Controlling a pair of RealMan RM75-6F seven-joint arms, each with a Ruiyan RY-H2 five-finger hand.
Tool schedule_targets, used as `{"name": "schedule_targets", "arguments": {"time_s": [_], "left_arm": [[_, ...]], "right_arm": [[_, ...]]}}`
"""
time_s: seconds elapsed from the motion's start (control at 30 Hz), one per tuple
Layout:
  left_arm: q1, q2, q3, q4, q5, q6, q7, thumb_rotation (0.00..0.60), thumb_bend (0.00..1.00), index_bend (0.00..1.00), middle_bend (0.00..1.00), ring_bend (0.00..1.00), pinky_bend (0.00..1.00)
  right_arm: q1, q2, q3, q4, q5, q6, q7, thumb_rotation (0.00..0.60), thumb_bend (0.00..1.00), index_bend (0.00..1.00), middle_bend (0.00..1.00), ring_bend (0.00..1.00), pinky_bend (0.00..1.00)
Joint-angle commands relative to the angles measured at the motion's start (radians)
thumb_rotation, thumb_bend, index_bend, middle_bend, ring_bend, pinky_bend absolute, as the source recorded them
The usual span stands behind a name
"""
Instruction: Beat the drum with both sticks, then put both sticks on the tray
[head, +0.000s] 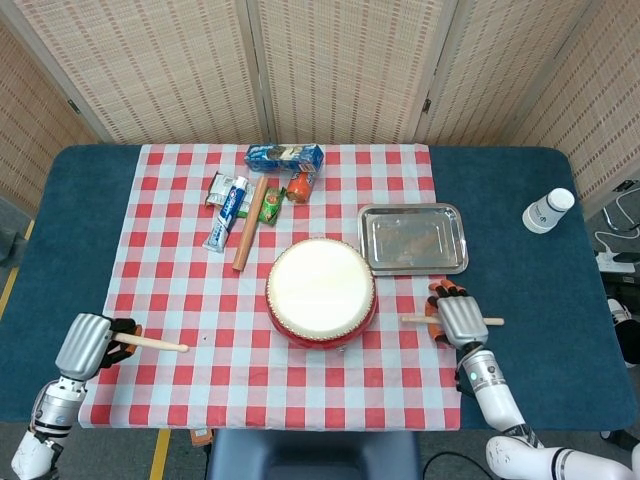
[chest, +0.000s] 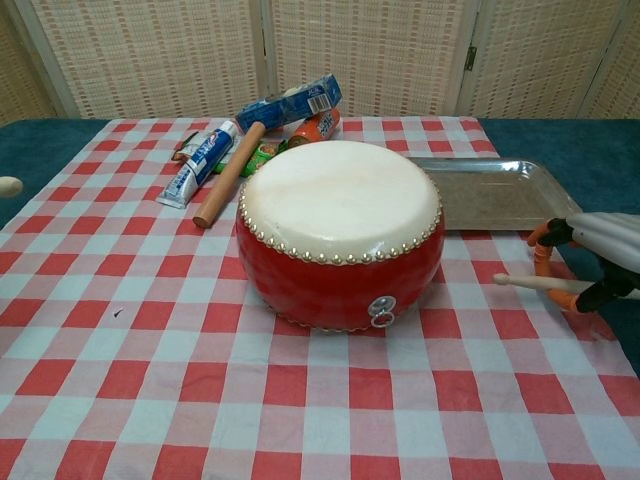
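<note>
The red drum (head: 320, 292) with its white skin stands mid-table on the checked cloth; the chest view shows the drum (chest: 340, 232) close up. Behind and to its right lies the silver tray (head: 440, 225), also seen as the tray (chest: 500, 195) with nothing on it. My left hand (head: 88, 345) grips a wooden stick (head: 157, 343) at the front left, well apart from the drum; only its tip (chest: 8, 185) shows in the chest view. My right hand (head: 460, 320) is wrapped around the other stick (head: 420, 320), held level just right of the drum, below the tray's front edge; the chest view shows this hand (chest: 600, 255) and stick (chest: 530, 283).
Behind the drum lie a wooden rolling pin (head: 250, 222), a toothpaste tube (head: 228, 208), a blue box (head: 285, 156), a green packet (head: 270, 206) and an orange item (head: 298, 187). A white cup (head: 548, 210) stands on the blue table at the far right.
</note>
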Motion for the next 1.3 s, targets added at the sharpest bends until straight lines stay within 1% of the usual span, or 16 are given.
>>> {"name": "schedule_targets", "arguments": {"time_s": [0.03, 0.13, 0.2, 0.3, 0.33, 0.43, 0.47, 0.53, 0.67, 0.77, 0.87, 0.93, 1.03, 1.17, 1.23, 1.3], "left_arm": [[0.002, 0.002, -0.001, -0.003, -0.002, 0.002, -0.004, 0.6, 0.85, 1.0, 1.0, 1.0, 1.0], [0.005, 0.007, -0.001, -0.01, -0.006, 0.002, -0.011, 0.6, 0.85, 1.0, 1.0, 1.0, 1.0], [0.006, 0.01, -0.002, -0.015, -0.008, 0.002, -0.014, 0.6, 0.85, 1.0, 1.0, 1.0, 1.0], [0.007, 0.014, -0.002, -0.024, -0.006, 0.003, -0.02, 0.6, 0.85, 1.0, 1.0, 1.0, 1.0], [0.007, 0.016, -0.002, -0.028, -0.005, 0.003, -0.02, 0.6, 0.85, 1.0, 1.0, 1.0, 1.0], [0.006, 0.019, 0.0, -0.034, -0.002, 0.002, -0.019, 0.6, 0.85, 1.0, 1.0, 1.0, 1.0], [0.006, 0.02, 0.0, -0.037, -0.002, 0.002, -0.019, 0.6, 0.85, 1.0, 1.0, 1.0, 1.0], [0.006, 0.022, -0.001, -0.042, -0.002, 0.001, -0.018, 0.6, 0.85, 1.0, 1.0, 1.0, 1.0], [0.006, 0.026, 0.0, -0.05, 0.0, 0.001, -0.017, 0.6, 0.85, 1.0, 1.0, 1.0, 1.0], [0.006, 0.028, 0.0, -0.051, -0.002, -0.003, -0.02, 0.6, 0.84, 1.0, 1.0, 1.0, 1.0], [0.005, 0.027, 0.001, -0.05, -0.004, -0.01, -0.027, 0.6, 0.85, 1.0, 1.0, 1.0, 1.0], [0.003, 0.026, 0.003, -0.048, -0.003, -0.015, -0.029, 0.6, 0.85, 1.0, 1.0, 1.0, 1.0], [0.001, 0.026, 0.003, -0.047, -0.003, -0.021, -0.033, 0.6, 0.85, 1.0, 1.0, 1.0, 1.0], [0.0, 0.026, 0.004, -0.046, -0.003, -0.023, -0.035, 0.6, 0.84, 1.0, 1.0, 1.0, 1.0], [-0.003, 0.026, 0.006, -0.046, -0.001, -0.029, -0.037, 0.6, 0.84, 1.0, 1.0, 1.0, 1.0], [-0.006, 0.025, 0.009, -0.046, 0.004, -0.034, -0.034, 0.6, 0.84, 1.0, 1.0, 1.0, 1.0]], "right_arm": [[-0.04, 0.074, 0.021, -0.1, -0.038, 0.045, 0.111, 0.6, 0.43, 0.63, 0.18, 0.03, 0.19], [-0.074, 0.163, 0.049, -0.207, -0.062, 0.053, 0.281, 0.6, 0.43, 0.63, 0.19, 0.05, 0.19], [-0.097, 0.229, 0.079, -0.266, -0.081, 0.039, 0.455, 0.6, 0.43, 0.63, 0.21, 0.06, 0.19], [-0.13, 0.3, 0.123, -0.296, -0.119, 0.006, 0.773, 0.6, 0.43, 0.64, 0.24, 0.1, 0.19], [-0.142, 0.318, 0.137, -0.29, -0.143, -0.008, 0.919, 0.6, 0.43, 0.64, 0.25, 0.11, 0.19], [-0.155, 0.344, 0.137, -0.24, -0.218, -0.061, 1.227, 0.6, 0.43, 0.64, 0.28, 0.15, 0.2], [-0.155, 0.345, 0.131, -0.206, -0.257, -0.082, 1.355, 0.6, 0.43, 0.64, 0.28, 0.16, 0.21], [-0.145, 0.333, 0.103, -0.129, -0.347, -0.103, 1.564, 0.6, 0.43, 0.64, 0.29, 0.18, 0.22], [-0.12, 0.289, 0.054, 0.017, -0.485, -0.071, 1.941, 0.6, 0.43, 0.61, 0.3, 0.19, 0.23], [-0.088, 0.24, 0.0, 0.153, -0.564, -0.047, 2.095, 0.6, 0.43, 0.59, 0.31, 0.2, 0.23], [-0.064, 0.186, -0.031, 0.257, -0.591, -0.015, 2.257, 0.6, 0.43, 0.57, 0.31, 0.2, 0.24], [-0.038, 0.149, -0.055, 0.343, -0.617, -0.001, 2.332, 0.6, 0.43, 0.55, 0.31, 0.21, 0.24], [-0.018, 0.099, -0.073, 0.433, -0.63, 0.031, 2.412, 0.598, 0.43, 0.5, 0.31, 0.21, 0.26], [-0.013, 0.08, -0.08, 0.468, -0.633, 0.05, 2.445, 0.578, 0.41, 0.46, 0.31, 0.21, 0.26], [-0.004, 0.049, -0.087, 0.52, -0.638, 0.074, 2.491, 0.541, 0.36, 0.42, 0.31, 0.21, 0.26], [0.011, 0.004, -0.099, 0.603, -0.642, 0.094, 2.561, 0.524, 0.3, 0.41, 0.31, 0.21, 0.26]]}}
